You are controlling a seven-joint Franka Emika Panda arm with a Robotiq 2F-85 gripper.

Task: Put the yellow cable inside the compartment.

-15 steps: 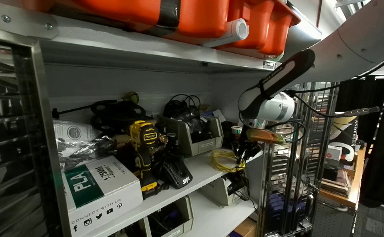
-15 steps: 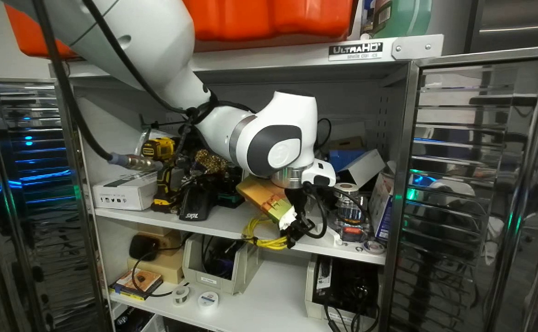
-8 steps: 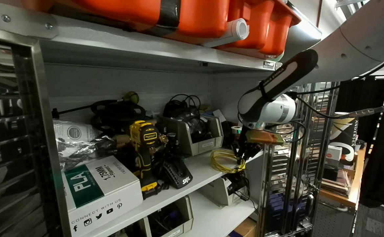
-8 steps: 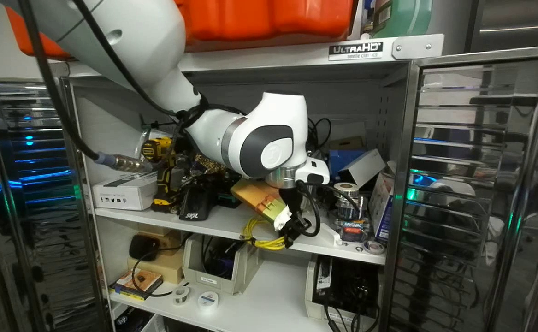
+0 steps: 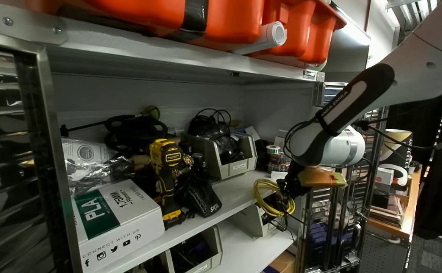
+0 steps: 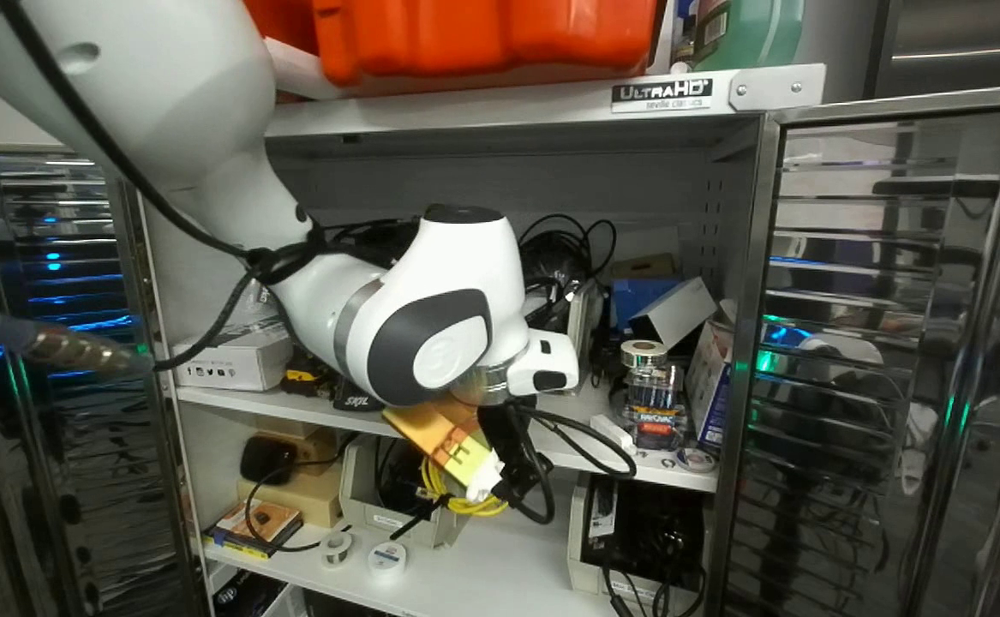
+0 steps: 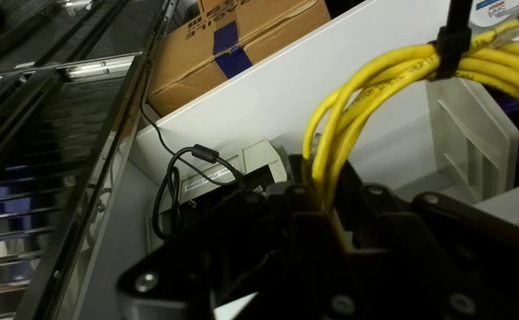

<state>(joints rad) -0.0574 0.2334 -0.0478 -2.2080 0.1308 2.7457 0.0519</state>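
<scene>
Yellow cable (image 7: 401, 71): coiled, held in the air in front of the upper shelf (image 5: 232, 191); in the wrist view the loop rises toward one o'clock to a black tie (image 7: 452, 53).
Gripper (image 7: 323, 195): pincer clamped on the cable's strands.
Lower-shelf bin (image 6: 371, 518): light grey, open-fronted; in an exterior view, at the gripper's nine o'clock.
Cord bin (image 6: 583, 572): likewise, at four o'clock; label (image 7: 208, 179) ending "Power Cables."
Upper-shelf bin (image 5: 230, 171): at ten o'clock in an exterior view.
Which bin is the compartment, I cannot tell.
Drill (image 5: 169, 159): near nine o'clock, beside the white carton (image 5: 130, 212).
</scene>
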